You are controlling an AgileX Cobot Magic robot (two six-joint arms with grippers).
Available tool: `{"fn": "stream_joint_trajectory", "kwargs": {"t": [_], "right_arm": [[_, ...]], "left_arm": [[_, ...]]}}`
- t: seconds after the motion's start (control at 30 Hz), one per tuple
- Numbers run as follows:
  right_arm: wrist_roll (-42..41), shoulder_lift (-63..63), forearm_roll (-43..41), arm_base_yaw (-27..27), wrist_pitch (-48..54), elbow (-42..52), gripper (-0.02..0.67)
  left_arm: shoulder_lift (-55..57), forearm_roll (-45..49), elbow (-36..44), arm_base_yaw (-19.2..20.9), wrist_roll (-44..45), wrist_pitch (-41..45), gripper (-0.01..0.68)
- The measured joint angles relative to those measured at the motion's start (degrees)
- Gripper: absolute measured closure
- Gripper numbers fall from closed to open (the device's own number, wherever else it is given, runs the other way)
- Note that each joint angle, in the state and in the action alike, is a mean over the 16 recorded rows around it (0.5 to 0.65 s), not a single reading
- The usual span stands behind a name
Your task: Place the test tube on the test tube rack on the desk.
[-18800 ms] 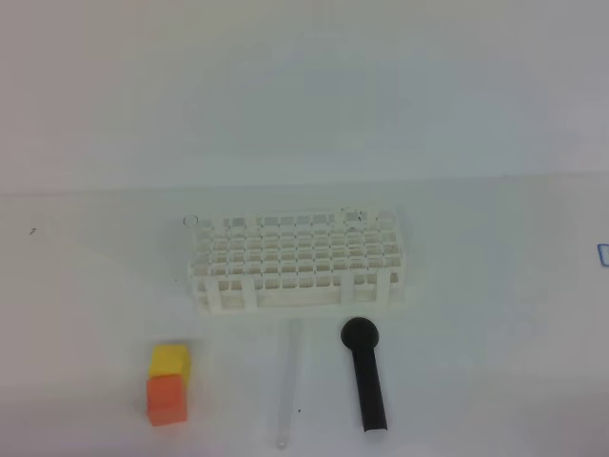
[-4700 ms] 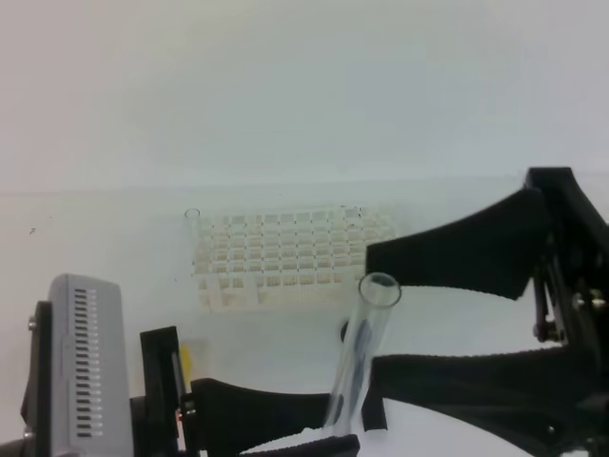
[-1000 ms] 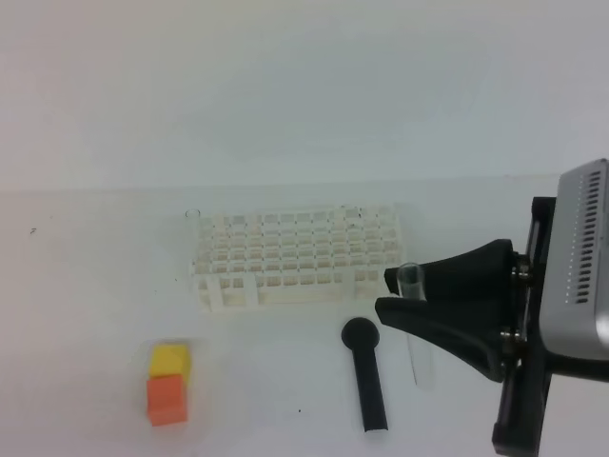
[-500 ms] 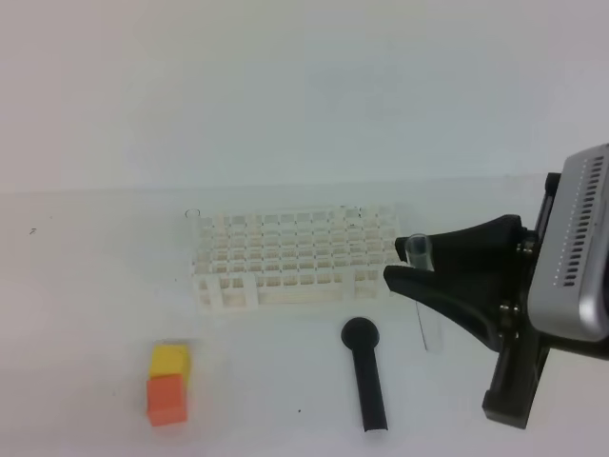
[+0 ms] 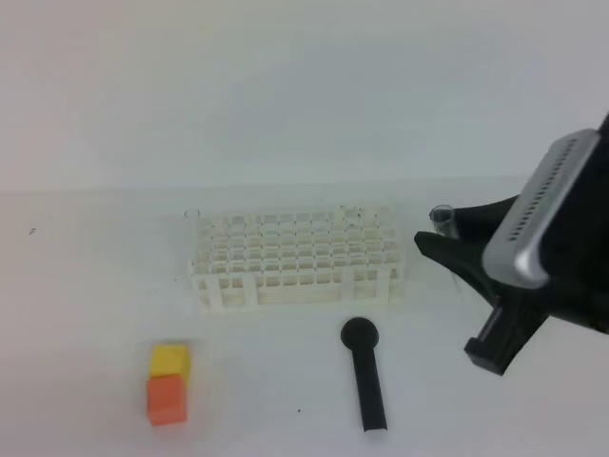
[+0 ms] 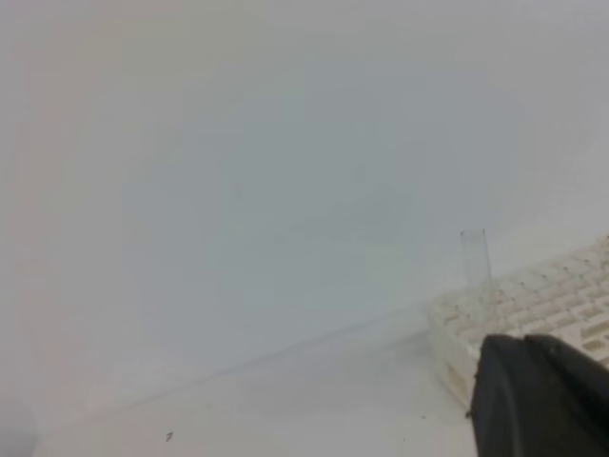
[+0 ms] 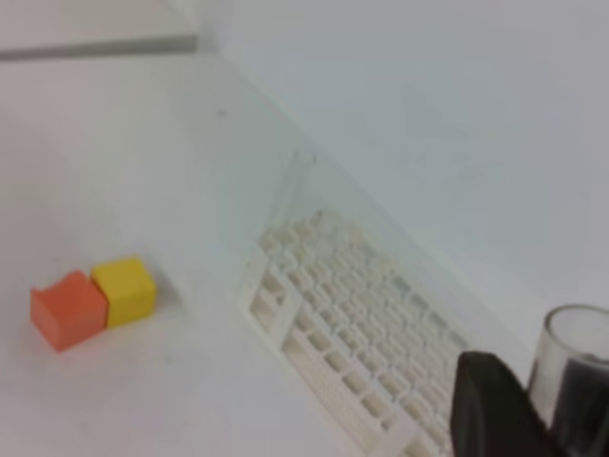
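White test tube rack (image 5: 295,257) on the counter (image 5: 95,314), one clear tube upright at its far-left corner. Right pincer (image 5: 440,238) clenched on the test tube (image 5: 441,221), aloft just right of rack.

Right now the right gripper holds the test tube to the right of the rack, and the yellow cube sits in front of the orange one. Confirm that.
One detail is wrong. In the exterior high view the yellow cube sits behind the orange cube, not in front. The rest stands: the right gripper holds the test tube to the right of the rack.
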Motion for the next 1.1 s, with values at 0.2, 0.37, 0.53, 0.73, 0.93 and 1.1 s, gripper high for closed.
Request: {"fn": "stream_joint_trajectory", "kwargs": {"t": [0.2, 0.37, 0.53, 0.73, 0.93, 1.1], "right_arm": [[23.41, 7.01, -18.67, 4.23, -12.28, -2.78, 0.526], [49.86, 16.16, -40.05, 7.86, -24.36, -7.47, 0.526], [71.44, 26.99, -57.13, 10.01, -35.46, -14.21, 0.526], [85.82, 39.47, -66.69, 10.49, -43.8, -23.27, 0.526], [90.27, 48.02, -67.11, 10.49, -46.73, -29.97, 0.526], [92.55, 51.65, -67.27, 10.49, -47.29, -32.6, 0.526]], "left_arm": [[0.0, 0.0, 0.0, 0.0, -0.06, 0.04, 0.674], [0.0, 0.0, 0.0, 0.0, -0.06, 0.04, 0.674], [0.0, 0.0, 0.0, 0.0, -0.06, 0.04, 0.674], [0.0, 0.0, 0.0, 0.0, -0.04, 0.0, 0.674], [0.0, 0.0, 0.0, 0.0, -0.05, 0.0, 0.674], [0.0, 0.0, 0.0, 0.0, -0.07, 0.0, 0.674]]}}
